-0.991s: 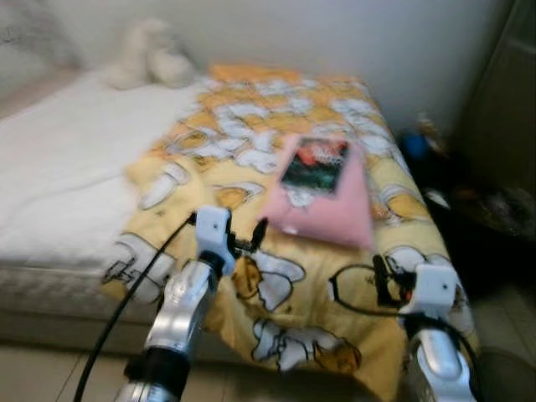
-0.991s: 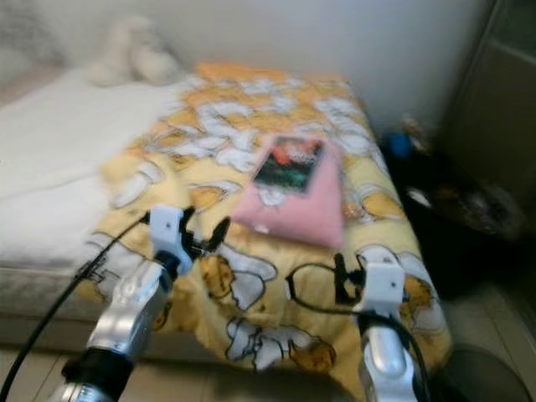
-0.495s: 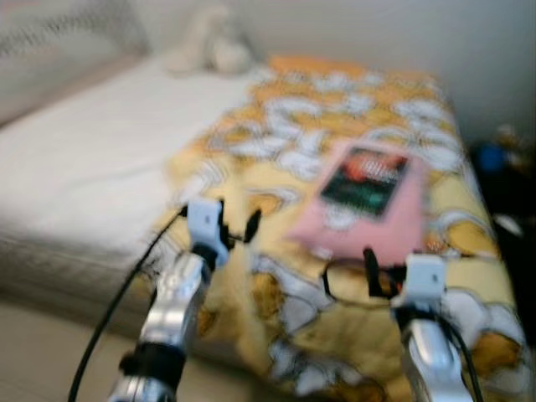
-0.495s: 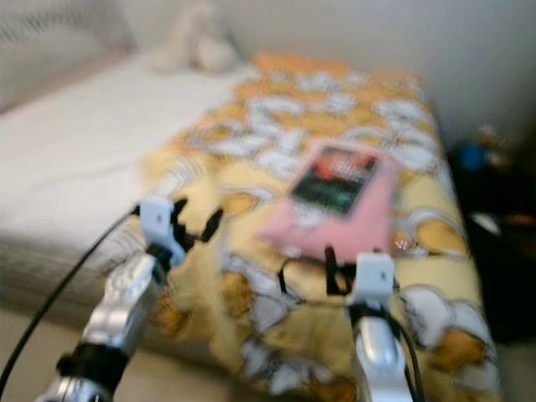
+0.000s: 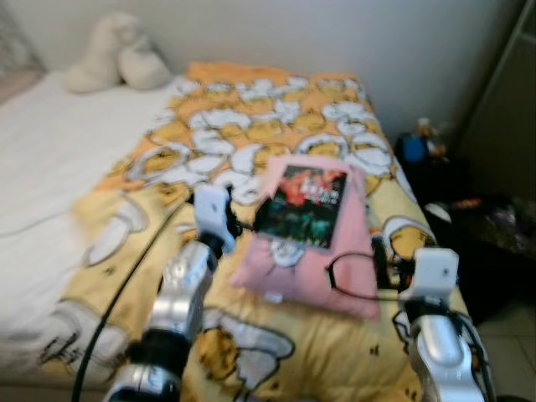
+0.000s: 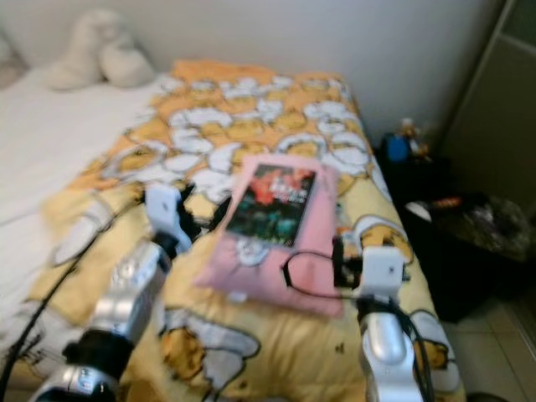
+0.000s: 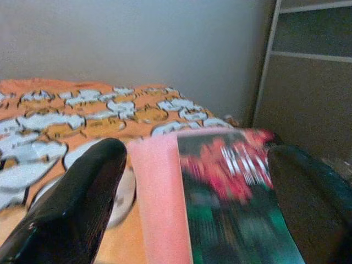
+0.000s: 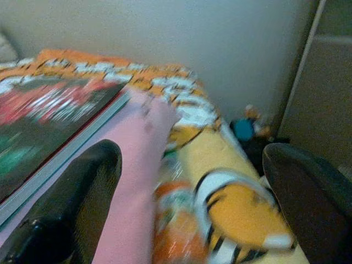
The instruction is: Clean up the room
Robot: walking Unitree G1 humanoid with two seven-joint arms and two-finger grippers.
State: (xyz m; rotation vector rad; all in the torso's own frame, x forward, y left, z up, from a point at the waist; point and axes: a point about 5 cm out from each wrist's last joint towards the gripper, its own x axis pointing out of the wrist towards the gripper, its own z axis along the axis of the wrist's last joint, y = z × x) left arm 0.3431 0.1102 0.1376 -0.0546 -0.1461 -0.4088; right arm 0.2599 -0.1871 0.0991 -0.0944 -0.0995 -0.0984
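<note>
Bed: a bed (image 5: 42, 167) carries a yellow cartoon-print blanket (image 5: 276, 109); a pink pillow (image 5: 327, 251) lies on it, a dark book (image 5: 303, 205) flat on top; a white plush toy (image 5: 113, 63) sits near the wall.
Change: half a second ago the view was more blurred and the pillow lay further ahead; now the whole picture has shifted and the arms reach the pillow, so the robot has closed in, not the things.
Left end effector (image 5: 243, 222): fingers spread wide, holding nothing; it is at the pillow's near-left edge, the book ahead between its fingers in the wrist view.
Right end effector (image 5: 383, 258): also wide open and empty, beside the pillow's right edge.
Meaning: probably within reach of book or pillow; no grasp yet.
</note>
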